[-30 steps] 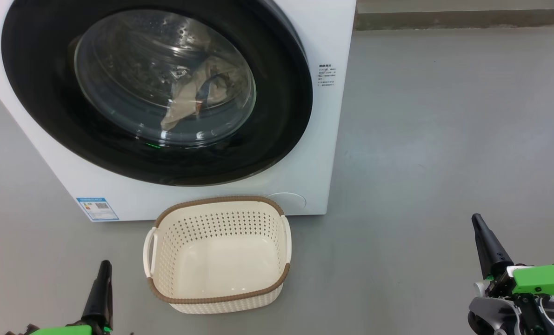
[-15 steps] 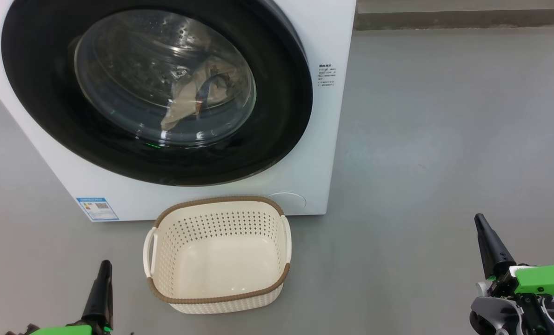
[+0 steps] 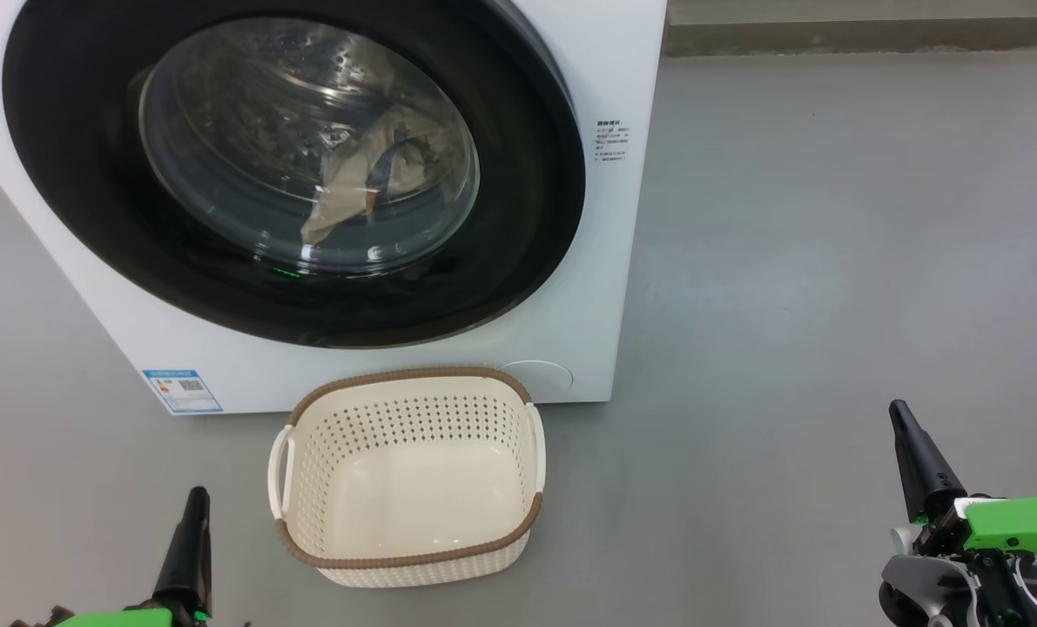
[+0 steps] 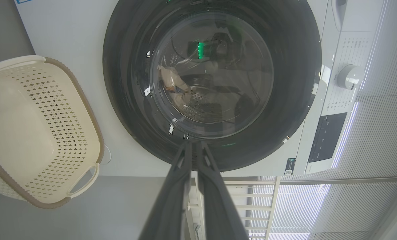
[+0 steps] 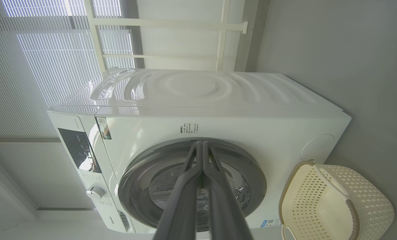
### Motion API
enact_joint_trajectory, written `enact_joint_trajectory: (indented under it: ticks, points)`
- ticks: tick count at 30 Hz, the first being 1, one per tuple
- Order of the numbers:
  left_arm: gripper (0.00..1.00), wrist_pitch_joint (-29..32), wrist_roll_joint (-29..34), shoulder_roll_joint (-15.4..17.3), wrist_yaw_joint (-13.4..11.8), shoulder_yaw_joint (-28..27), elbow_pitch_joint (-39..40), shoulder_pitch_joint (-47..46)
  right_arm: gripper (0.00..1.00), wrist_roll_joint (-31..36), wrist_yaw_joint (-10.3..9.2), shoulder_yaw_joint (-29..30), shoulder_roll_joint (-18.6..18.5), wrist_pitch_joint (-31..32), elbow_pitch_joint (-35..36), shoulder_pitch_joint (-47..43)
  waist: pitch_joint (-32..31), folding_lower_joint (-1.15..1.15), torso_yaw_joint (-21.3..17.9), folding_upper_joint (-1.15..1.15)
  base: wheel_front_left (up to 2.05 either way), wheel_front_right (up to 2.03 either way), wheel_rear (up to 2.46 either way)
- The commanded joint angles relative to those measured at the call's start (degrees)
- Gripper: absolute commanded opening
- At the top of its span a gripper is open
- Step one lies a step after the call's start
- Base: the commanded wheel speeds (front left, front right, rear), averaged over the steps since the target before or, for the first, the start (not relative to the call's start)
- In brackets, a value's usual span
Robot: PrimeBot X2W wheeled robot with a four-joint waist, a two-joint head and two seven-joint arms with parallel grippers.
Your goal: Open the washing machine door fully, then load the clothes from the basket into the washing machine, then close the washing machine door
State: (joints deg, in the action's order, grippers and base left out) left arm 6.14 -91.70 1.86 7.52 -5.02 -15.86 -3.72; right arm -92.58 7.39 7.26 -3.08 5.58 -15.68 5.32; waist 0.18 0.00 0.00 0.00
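While the washing machine (image 3: 605,287) stands far left, its round black washing machine door (image 3: 222,131) sits flush against the white front, closed. Cream clothes (image 3: 353,196) with a dark streak lie inside the drum, behind the glass. Perforated basket (image 3: 414,570) on the grey floor (image 3: 831,261), just near of the machine, bare cream bottom showing. Small blue label (image 3: 182,391) at the front's lower left. Near left: left gripper (image 3: 196,495), jaws pressed together. Near right: right gripper (image 3: 897,409), jaws likewise closed. Both well apart from basket and door.
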Motion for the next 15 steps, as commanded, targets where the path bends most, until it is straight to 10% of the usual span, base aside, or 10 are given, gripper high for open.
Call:
enact_joint_trajectory:
  ticks: [1, 15]
  points:
    - [0.00, 0.36, -0.46, 1.02, -0.03, -1.51, 1.81, -2.48, 0.00, -0.01, 0.10, -1.25, -0.19, 0.50, 1.69, 0.81, 0.00, 0.00, 0.00, 0.00, 0.00, 0.00, 0.00]
    - [0.00, 0.36, -0.46, 1.02, -0.03, -1.51, 1.81, -2.47, 0.00, 0.08, 0.10, -1.15, -0.12, 0.58, 1.68, 0.82, 0.00, 0.00, 0.00, 0.00, 0.00, 0.00, 0.00]
